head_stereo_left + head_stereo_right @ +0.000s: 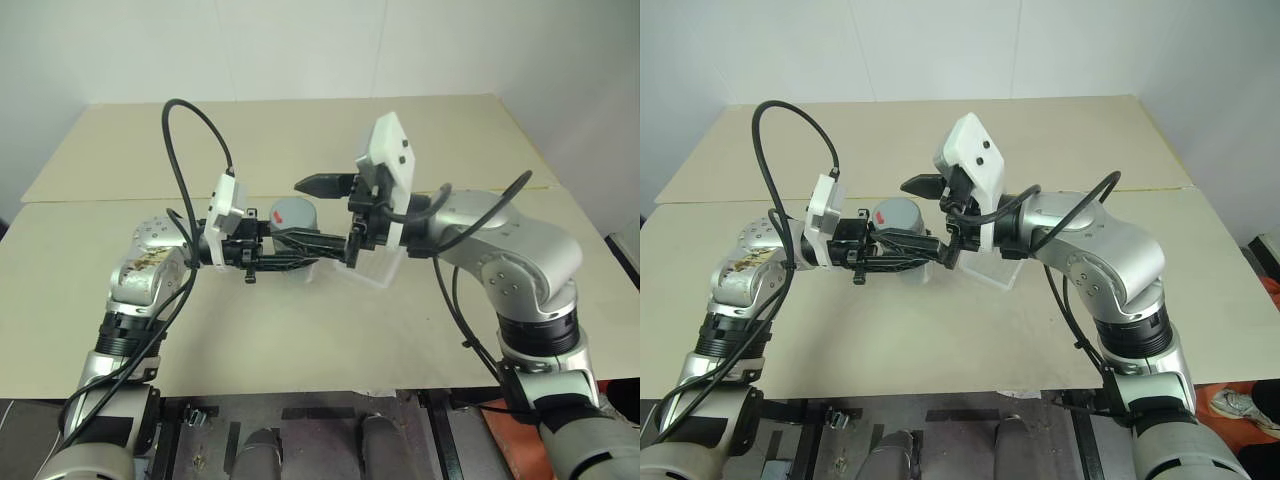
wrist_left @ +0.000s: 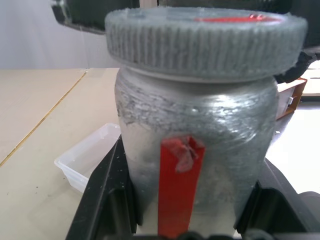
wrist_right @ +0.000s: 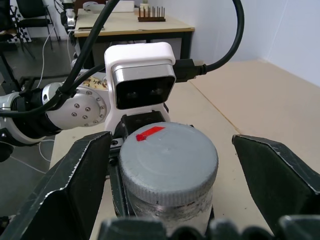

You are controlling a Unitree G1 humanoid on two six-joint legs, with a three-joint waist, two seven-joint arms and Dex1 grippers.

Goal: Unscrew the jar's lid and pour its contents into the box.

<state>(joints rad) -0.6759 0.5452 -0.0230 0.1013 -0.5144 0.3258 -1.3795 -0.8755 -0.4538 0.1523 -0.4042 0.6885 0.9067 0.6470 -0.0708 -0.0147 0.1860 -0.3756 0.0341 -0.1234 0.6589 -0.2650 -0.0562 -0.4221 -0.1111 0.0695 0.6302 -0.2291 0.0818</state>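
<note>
My left gripper (image 1: 298, 250) is shut on the jar (image 2: 195, 135) and holds it upright above the table. The jar is cloudy, with a red strip down its side. Its ribbed grey lid (image 3: 167, 157) is on and bears a small red mark. My right gripper (image 3: 170, 142) is open, with one black finger (image 3: 80, 180) on each side of the lid and a gap on both sides. The clear shallow box (image 1: 385, 265) lies on the table just beyond and below the jar, under my right wrist. The contents are hidden behind the cloudy wall.
The beige table (image 1: 300, 340) has a seam running across it behind the arms, and its front edge is close to my body. Cables loop above both wrists. Another desk (image 3: 135, 22) and chairs stand further back in the room.
</note>
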